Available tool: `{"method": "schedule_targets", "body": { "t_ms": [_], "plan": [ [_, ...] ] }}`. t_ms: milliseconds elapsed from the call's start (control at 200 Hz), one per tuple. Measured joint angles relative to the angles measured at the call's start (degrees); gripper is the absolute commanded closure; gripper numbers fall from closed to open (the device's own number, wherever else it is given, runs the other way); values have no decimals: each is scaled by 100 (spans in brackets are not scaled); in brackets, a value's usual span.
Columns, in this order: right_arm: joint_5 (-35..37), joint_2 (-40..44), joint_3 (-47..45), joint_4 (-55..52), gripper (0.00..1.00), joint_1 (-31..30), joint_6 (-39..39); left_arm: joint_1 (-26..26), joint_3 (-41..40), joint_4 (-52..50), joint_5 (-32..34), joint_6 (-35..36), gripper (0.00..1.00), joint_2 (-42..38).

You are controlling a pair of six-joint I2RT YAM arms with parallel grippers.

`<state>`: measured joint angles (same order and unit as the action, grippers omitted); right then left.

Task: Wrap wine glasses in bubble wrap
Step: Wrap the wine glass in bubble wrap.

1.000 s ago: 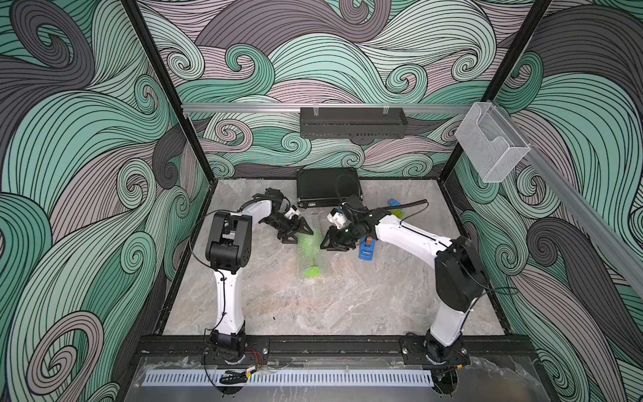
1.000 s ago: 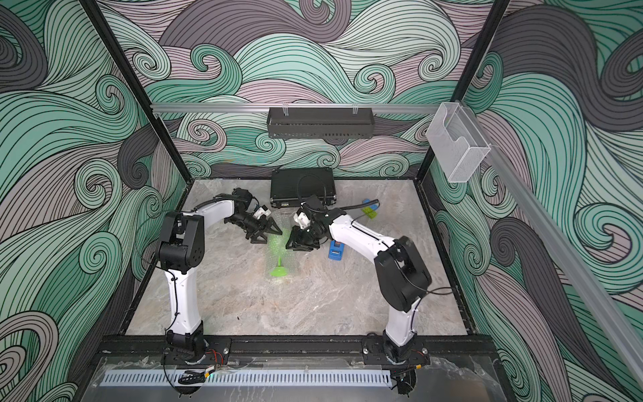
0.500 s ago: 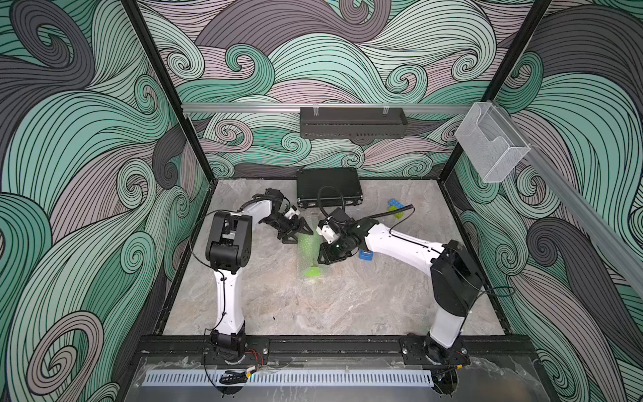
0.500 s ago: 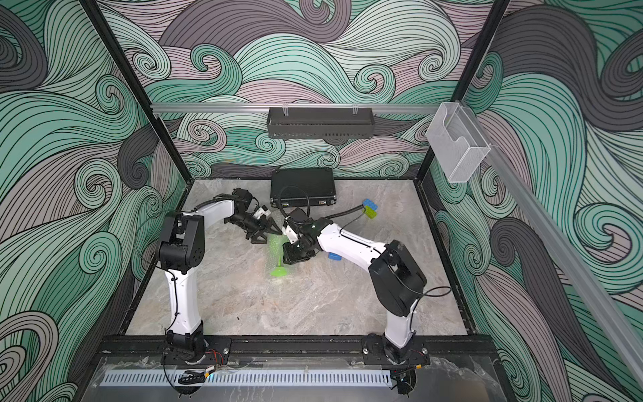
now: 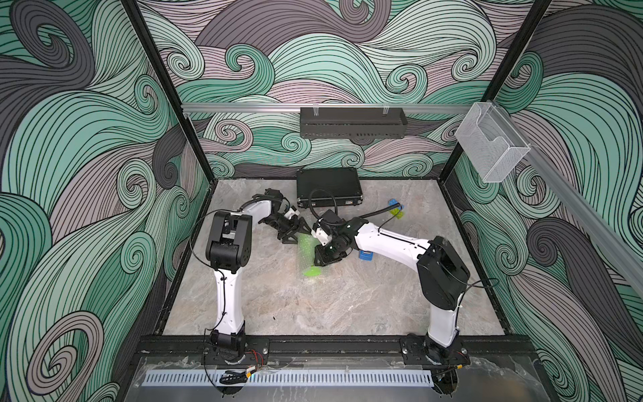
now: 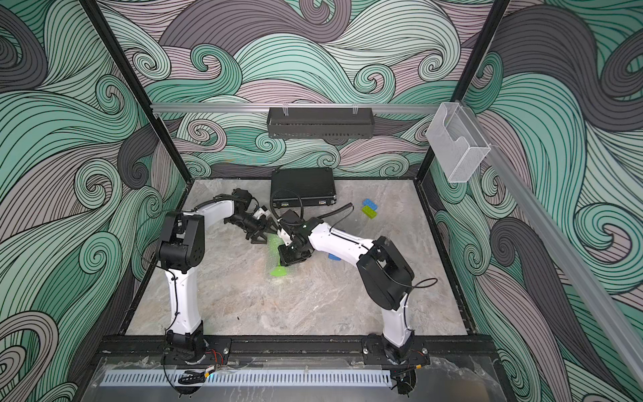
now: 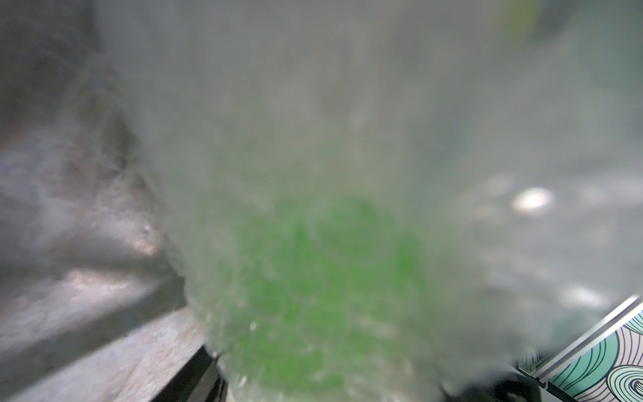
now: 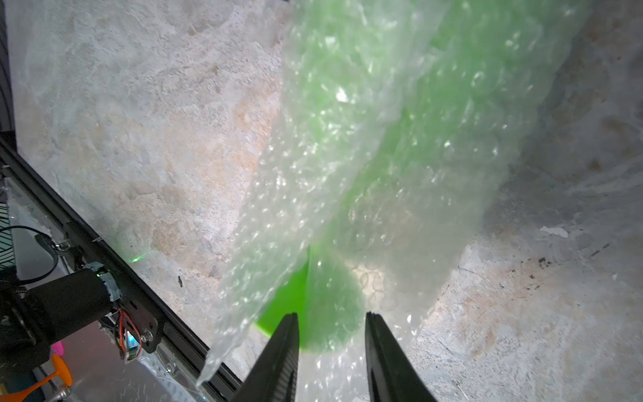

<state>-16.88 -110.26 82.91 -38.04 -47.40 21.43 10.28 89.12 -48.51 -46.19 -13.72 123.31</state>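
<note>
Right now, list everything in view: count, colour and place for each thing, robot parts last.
goblet: one, lime green, lying mid-table between the arms, foot partly bare
bubble wrap: one sheet, clear, around the goblet's bowl and stem
case: one, black, back of the table
blue brick: one, back right
blue tool: one, by the right arm
lime-green brick: one, beside the back blue one
rack: one, black, back-wall rail
holder: one, clear, right-wall rail
table: one, grey marble
left arm, right arm: white and black, bases at the front edge
left fingers: black, spread, at the goblet's bowl end
right fingers: black, apart, over the goblet's foot
</note>
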Motion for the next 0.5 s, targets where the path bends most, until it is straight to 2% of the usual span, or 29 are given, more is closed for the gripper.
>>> {"method": "schedule_targets", "body": {
  "t_ms": [90,195,280,500],
  "plan": [
    [35,-63,9,-26,70,4,0,0,2,0,-2,-2,27,0],
    [33,-68,59,-87,89,0,-7,0,0,4,-2,-26,27,0],
    [33,-68,105,-114,100,-2,-55,0,0,7,-2,-42,27,4],
    [-11,-66,157,-188,100,-7,-35,0,-13,22,-9,-92,27,4]
  ]
}}
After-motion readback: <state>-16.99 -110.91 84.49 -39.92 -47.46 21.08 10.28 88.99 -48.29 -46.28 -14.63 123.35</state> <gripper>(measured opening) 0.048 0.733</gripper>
